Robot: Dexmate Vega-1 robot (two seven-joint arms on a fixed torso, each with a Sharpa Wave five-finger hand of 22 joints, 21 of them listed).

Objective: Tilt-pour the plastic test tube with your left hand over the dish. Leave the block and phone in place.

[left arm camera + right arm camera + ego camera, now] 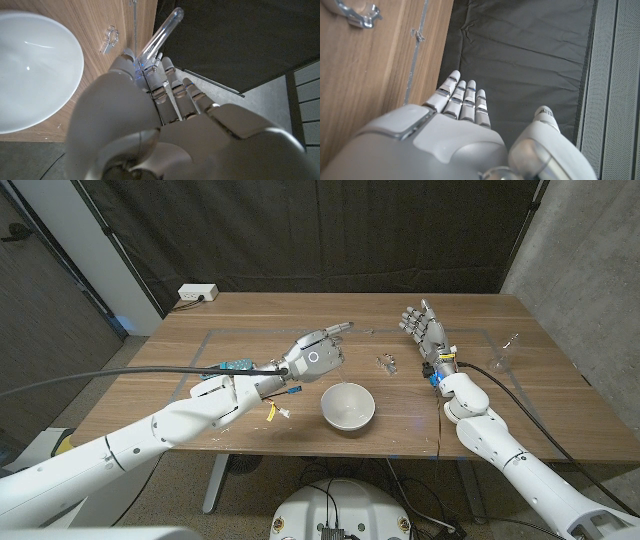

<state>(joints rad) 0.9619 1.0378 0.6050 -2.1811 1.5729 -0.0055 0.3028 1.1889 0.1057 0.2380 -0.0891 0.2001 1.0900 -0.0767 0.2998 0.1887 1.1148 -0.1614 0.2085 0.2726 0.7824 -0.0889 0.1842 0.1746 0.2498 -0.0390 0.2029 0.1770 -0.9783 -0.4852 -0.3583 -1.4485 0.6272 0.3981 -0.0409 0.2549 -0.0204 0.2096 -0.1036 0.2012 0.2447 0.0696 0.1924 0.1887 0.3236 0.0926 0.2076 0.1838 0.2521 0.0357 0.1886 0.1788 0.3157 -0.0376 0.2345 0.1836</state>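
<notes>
My left hand (pixel 312 357) hovers above the table just behind and left of the white dish (pixel 347 406). It grips a clear plastic test tube (pixel 343 328) whose free end points away from me and to the right. In the left wrist view the tube (pixel 162 34) sticks out past the fingers of the left hand (pixel 150 115), and the dish (pixel 35 70) lies beside the hand, not under the tube's end. My right hand (pixel 425 330) stands at the right with its fingers spread and holds nothing; the right wrist view shows the same hand (pixel 455 125) from behind.
A small clear piece (pixel 386 363) lies on the table between the hands, also seen as a clear piece (pixel 109 40) in the left wrist view. A clear glass item (pixel 505 358) sits at the far right. A teal-blue item (pixel 235 366) is partly hidden behind my left forearm.
</notes>
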